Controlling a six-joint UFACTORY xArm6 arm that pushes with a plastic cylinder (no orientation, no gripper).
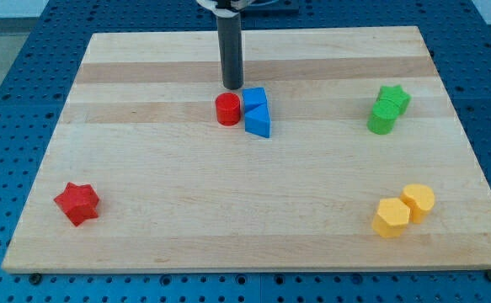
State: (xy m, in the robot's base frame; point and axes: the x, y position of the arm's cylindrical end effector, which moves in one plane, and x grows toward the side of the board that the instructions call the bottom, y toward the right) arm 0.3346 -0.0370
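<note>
Nearest us, along the view's bottom, we see a red star block (77, 203) lying alone at the left of the wooden board (228, 210). At the right, a yellow hexagon block (392, 218) and a yellow heart block sit touching, the heart slightly further back. Moving up the board to the middle, we find a red cylinder (227, 109) standing pressed against a blue triangle block (259, 123), with a blue cube (254, 99) just behind the triangle and touching it. At the right, at about the same depth, a green cylinder (382, 119) and a green star (394, 98) sit huddled together. Furthest back, our dark rod comes straight down from the view's top. It has no jaws and holds nothing. My tip (232, 87) rests on the board just behind the red cylinder and the blue cube, very close to both; we cannot tell whether it touches either. A blue perforated table (9, 101) surrounds the board.
</note>
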